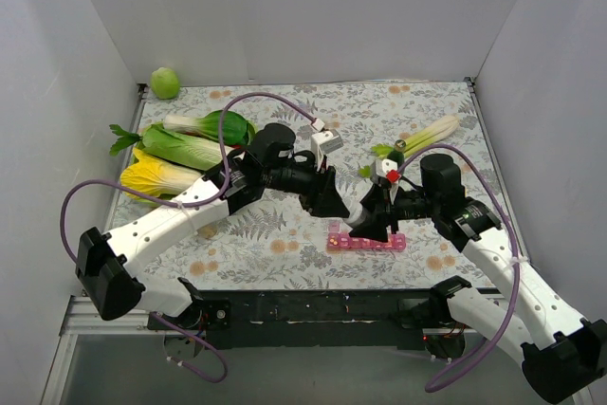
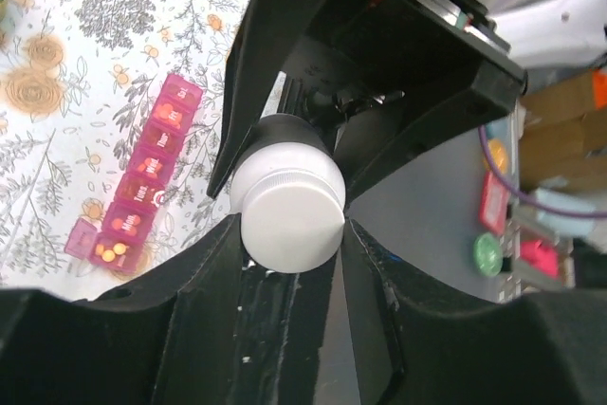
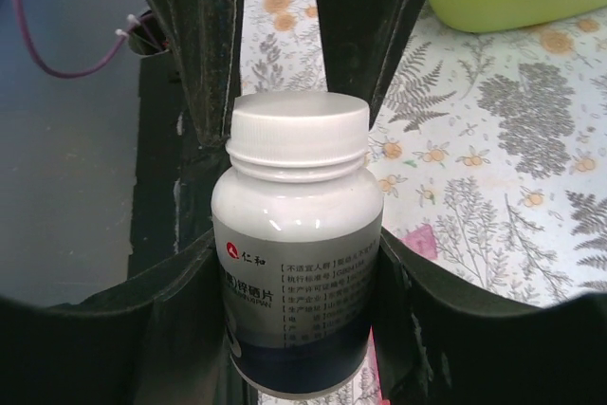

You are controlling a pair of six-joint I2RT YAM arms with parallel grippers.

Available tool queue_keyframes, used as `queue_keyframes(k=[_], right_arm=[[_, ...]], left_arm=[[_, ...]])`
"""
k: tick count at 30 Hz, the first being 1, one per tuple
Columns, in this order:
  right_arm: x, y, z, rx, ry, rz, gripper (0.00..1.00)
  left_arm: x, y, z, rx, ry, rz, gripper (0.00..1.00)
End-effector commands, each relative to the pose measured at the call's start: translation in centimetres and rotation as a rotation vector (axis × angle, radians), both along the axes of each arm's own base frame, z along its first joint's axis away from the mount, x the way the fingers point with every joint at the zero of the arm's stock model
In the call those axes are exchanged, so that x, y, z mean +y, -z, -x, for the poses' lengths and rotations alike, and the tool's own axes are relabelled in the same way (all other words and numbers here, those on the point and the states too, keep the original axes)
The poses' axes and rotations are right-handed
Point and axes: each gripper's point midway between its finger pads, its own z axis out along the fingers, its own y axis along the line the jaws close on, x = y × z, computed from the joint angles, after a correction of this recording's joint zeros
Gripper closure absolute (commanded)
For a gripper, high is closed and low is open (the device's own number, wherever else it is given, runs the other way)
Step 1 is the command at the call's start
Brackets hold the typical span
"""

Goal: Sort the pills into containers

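A white pill bottle (image 3: 299, 263) with a grey and dark blue label is gripped by its body in my right gripper (image 3: 299, 277). My left gripper (image 2: 289, 225) is closed on its white screw cap (image 2: 287, 211), which also shows in the right wrist view (image 3: 299, 130) between the left fingers (image 3: 204, 54). Both grippers, left (image 1: 337, 204) and right (image 1: 373, 220), meet just above the pink pill organizer (image 1: 366, 241) at the table's near middle. The organizer (image 2: 142, 182) lies flat, its end compartment open with a few orange pills (image 2: 112, 251) inside.
Leafy greens (image 1: 194, 147) and a yellow one (image 1: 159, 177) lie at the left, a green ball (image 1: 165, 82) at the far left corner, a pale stalk (image 1: 434, 132) at the right. A green tray (image 3: 512, 2) sits beyond the bottle. White walls enclose three sides.
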Motion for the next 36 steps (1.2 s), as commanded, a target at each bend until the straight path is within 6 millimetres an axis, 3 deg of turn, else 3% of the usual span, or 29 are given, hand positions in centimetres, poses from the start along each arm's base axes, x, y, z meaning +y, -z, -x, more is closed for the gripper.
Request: queue_keyframes(k=[1,2,3,5,8,12,13,16,17,19,25,29,32,36], right_arm=[[0.7,-2.6,1.3,-0.009,-0.083,-0.095,0.99],[0.7,-2.6,1.7,0.018,-0.093,-0.105,0.99],[0.8,-2.7,2.1,0.034,-0.11,-0.113,0.99],[0.9,-2.7,3.3,0.086,-0.167,-0.139,0.99],[0.8,-2.7,4.5,0.121,-0.233,-0.167,0.99],[0.7,-2.8,5.0,0.13,-0.243,-0.175,0.99],[0.7,-2.8,4.9,0.127,-0.242,-0.175,0.99],[0.8,-2.8,4.8,0.113,-0.234,-0.175,0.99],[0.8,-2.8,4.6,0.109,-0.229,-0.174,0.99],[0.8,-2.7,4.4,0.089,-0.219,-0.17,0.99],[0.4,-2.0,2.2,-0.03,-0.109,-0.089,0.99],[-0.1,-1.8,-0.1,-0.142,-0.018,-0.022,0.99],[0.0,-1.8,-0.5,-0.144,-0.01,-0.016,0.99],[0.2,-1.9,-0.6,-0.13,-0.008,-0.024,0.99]], left_arm=[[2.3,0.0,3.7,-0.136,0.266,-0.038,0.77],[2.2,1.0,3.4,-0.17,0.309,-0.063,0.76],[2.1,0.4,3.2,-0.192,0.326,-0.066,0.76],[2.7,1.6,3.5,-0.174,0.371,-0.133,0.75],[2.4,1.5,2.7,-0.194,0.359,-0.137,0.71],[2.8,-0.3,1.5,-0.176,0.273,-0.065,0.5],[3.1,-1.1,1.4,-0.2,0.254,-0.022,0.33],[3.8,-3.1,1.4,-0.216,0.176,0.067,0.06],[4.1,-3.4,1.5,-0.222,0.159,0.088,0.02],[4.8,-5.9,2.2,-0.247,0.12,0.173,0.02],[6.3,-6.4,0.0,-0.071,-0.203,0.191,0.02],[5.4,-6.0,0.1,0.234,-0.291,0.19,0.02],[3.7,-5.7,0.1,0.204,-0.343,0.152,0.02],[2.1,-3.8,-0.3,0.118,-0.358,0.037,0.02]])
